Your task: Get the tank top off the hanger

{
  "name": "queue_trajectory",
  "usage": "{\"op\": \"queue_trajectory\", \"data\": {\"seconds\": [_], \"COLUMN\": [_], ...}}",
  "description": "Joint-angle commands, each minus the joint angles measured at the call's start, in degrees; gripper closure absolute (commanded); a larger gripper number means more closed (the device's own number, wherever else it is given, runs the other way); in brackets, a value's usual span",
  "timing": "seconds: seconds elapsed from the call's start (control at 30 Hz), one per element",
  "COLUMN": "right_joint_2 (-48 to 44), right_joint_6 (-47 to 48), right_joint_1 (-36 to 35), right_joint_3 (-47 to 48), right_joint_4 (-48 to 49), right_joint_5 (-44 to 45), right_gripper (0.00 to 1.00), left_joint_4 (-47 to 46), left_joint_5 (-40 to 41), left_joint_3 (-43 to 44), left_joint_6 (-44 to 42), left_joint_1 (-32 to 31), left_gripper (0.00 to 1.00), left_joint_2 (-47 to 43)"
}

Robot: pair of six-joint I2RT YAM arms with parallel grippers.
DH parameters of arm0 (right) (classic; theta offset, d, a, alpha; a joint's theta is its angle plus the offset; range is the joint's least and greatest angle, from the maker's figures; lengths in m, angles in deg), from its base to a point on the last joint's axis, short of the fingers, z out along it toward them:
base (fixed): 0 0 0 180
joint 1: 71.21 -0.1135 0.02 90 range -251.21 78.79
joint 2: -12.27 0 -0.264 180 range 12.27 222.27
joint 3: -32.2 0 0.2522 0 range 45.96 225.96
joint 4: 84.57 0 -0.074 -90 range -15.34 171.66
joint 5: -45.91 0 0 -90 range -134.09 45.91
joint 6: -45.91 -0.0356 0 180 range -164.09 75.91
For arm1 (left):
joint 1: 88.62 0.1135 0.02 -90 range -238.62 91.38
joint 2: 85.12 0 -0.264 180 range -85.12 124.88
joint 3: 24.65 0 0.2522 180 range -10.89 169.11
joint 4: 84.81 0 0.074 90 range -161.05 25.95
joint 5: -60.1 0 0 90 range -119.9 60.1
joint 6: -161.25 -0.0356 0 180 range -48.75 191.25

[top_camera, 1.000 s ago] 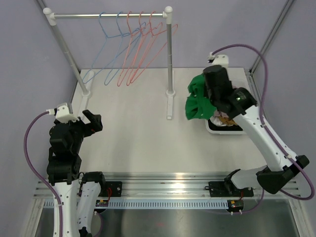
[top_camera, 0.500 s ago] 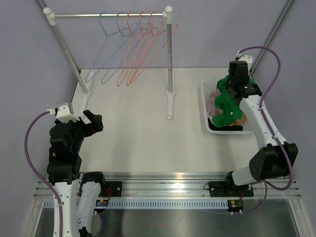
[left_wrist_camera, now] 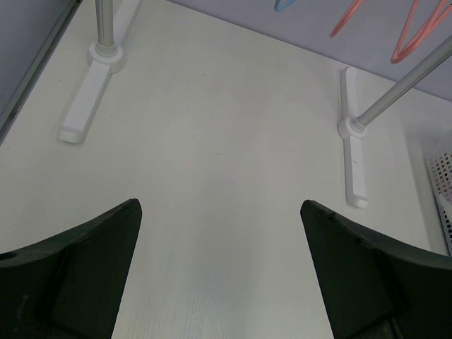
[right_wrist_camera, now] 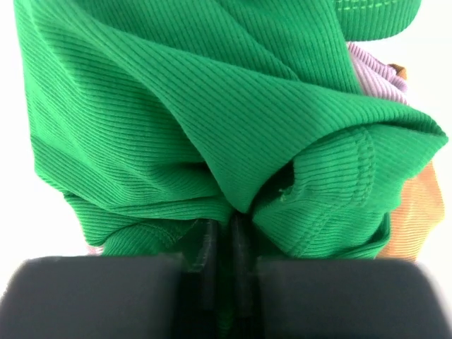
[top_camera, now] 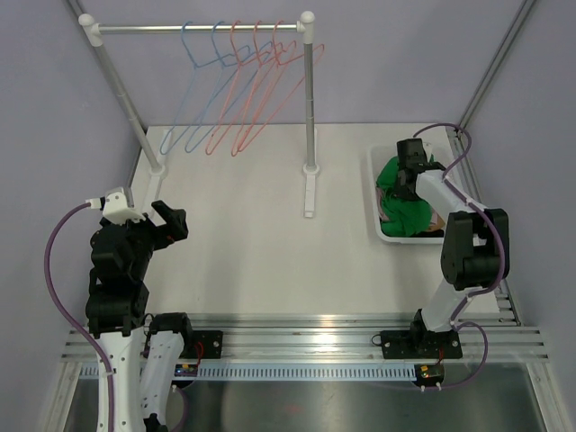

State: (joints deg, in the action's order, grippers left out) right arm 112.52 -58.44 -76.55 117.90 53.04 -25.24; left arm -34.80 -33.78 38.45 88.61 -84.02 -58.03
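Found the top (top_camera: 409, 214), green and ribbed, bunched in the bin (top_camera: 374, 198) at the right side of the table (top_camera: 252, 234). Saw the right jaws clamped on a fold of it, pressed nearly together with the cloth pinched in the thin slit between them, down about midway along the bin, with the right arm (top_camera: 468, 243) reaching there from the near edge. In the right wrist view, made out the top (right_wrist_camera: 176, 106) draped in thick folds over the jaw tips, with a purple cloth (right_wrist_camera: 374, 70) just behind it at the upper right and an orange cloth (right_wrist_camera: 413, 212) touching it at the right edge. Could not tell whether the top rested fully on those or hung partly from the grip. Found the left jaws spread wide and gripping nothing, held above the table at the near left, well apart from the bin. Through their gap, saw both feet of the rack (left_wrist_camera: 88, 99) standing on the table. Noted the rail (top_camera: 198, 28) running across the far side, with blue hangers (top_camera: 200, 61) and red hangers (top_camera: 256, 85) hooked on it side by side, all bare wire, slanting down toward the left and well apart from the top.
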Motion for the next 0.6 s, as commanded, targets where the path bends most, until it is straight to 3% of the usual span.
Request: {"op": "queue_trajectory", "data": {"seconds": [0.0, 0.07, 0.1, 0.27, 0.33, 0.57], "right_joint_2": [0.3, -2.2, -2.9, -6.5, -7.5, -20.3], "right_joint_6": [-2.8, -3.5, -3.9, -3.8, -3.1, -0.2], "right_joint_1": [0.9, 0.9, 0.9, 0.9, 0.9, 0.3], "right_joint_3": [0.6, 4.8, 7.9, 18.0, 21.2, 23.1], "right_joint_4": [-6.4, -9.3, -10.5, -18.0, -20.4, -23.7], "right_joint_5": [-5.0, -5.5, -5.5, -2.2, -0.8, -5.7], "right_gripper": [0.79, 0.66, 0.54, 0.25, 0.01, 0.01], "left_joint_4": [-3.3, -3.4, -3.3, -2.7, -0.7, 10.4], "left_joint_5": [-0.3, -0.1, 0.2, 1.2, 3.4, 9.2], "left_joint_3": [-0.5, -0.5, -0.5, 0.4, 2.4, 12.0], "left_joint_6": [-0.8, -0.8, -0.8, -0.9, -0.8, -0.7], "left_joint_1": [-0.1, -0.2, -0.2, -0.2, -0.2, -0.2], "left_gripper": [0.01, 0.01, 0.01, 0.01, 0.01, 0.01], "left_joint_2": [-0.4, -0.5, -0.5, -0.1, 0.9, 6.5]}}
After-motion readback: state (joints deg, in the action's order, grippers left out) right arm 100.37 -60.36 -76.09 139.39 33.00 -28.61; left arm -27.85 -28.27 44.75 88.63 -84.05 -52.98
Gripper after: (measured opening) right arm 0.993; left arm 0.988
